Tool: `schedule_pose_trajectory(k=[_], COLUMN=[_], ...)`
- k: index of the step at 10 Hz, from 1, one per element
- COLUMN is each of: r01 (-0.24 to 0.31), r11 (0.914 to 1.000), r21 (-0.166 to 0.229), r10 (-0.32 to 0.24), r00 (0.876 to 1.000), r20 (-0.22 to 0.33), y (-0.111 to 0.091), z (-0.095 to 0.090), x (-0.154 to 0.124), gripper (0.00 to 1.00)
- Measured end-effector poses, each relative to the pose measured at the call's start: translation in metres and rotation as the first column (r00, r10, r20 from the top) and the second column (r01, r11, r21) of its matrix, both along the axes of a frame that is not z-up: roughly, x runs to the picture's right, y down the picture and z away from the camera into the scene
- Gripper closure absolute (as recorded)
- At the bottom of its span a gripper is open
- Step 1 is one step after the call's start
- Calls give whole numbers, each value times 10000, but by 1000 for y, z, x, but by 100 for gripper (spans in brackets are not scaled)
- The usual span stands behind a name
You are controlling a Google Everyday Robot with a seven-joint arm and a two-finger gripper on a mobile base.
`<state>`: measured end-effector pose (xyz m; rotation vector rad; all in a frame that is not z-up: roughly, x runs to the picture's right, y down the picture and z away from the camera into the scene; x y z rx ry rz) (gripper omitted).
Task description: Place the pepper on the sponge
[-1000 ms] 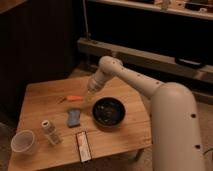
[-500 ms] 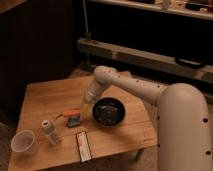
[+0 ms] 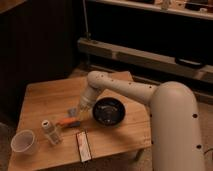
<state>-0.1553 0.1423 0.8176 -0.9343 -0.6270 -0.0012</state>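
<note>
The pepper point(image 3: 64, 122) is a small orange thing held by the end effector low over the wooden counter point(image 3: 45, 97), near the front and a bit to the left. It is held on its side, pointing left and right. Its right end is over the sponge point(image 3: 76, 122), a small flat grey-blue pad. The two look like they touch, but it is hard to tell whether the pepper is on top of the sponge or still just above it.

The end effector point(image 3: 73, 111) is just above the pepper and the sponge, very close to them. It is still grasping the pepper. The big white arm point(image 3: 125, 90) comes from the robot's round white body point(image 3: 175, 130) on the right side. It reaches across the counter and bends down to this spot.

A black bowl point(image 3: 109, 111) sits just to the right of the sponge, beside the end effector. A small bottle point(image 3: 50, 131) with a pale cap stands upright to the left of the pepper, near it. A clear cup point(image 3: 24, 142) stands farther left, by the front left corner of the counter. A long bar point(image 3: 83, 146), dark and white, lies flat in front of the pepper and sponge, near the front edge.
</note>
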Motion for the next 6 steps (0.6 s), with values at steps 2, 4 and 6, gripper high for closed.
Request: schedule_pose_trajectory(k=[2,4,6], r01=[-206,-306,-298], r11=[9998,9995,9995], r21=[-29,-32,-68], r10=[205,305,295], r00=[9996,9992,9988], r20=[-173,-267,-394], y=[-8,-13,-11], z=[8,12,17], x=[2,4,5], gripper=[82,77,58])
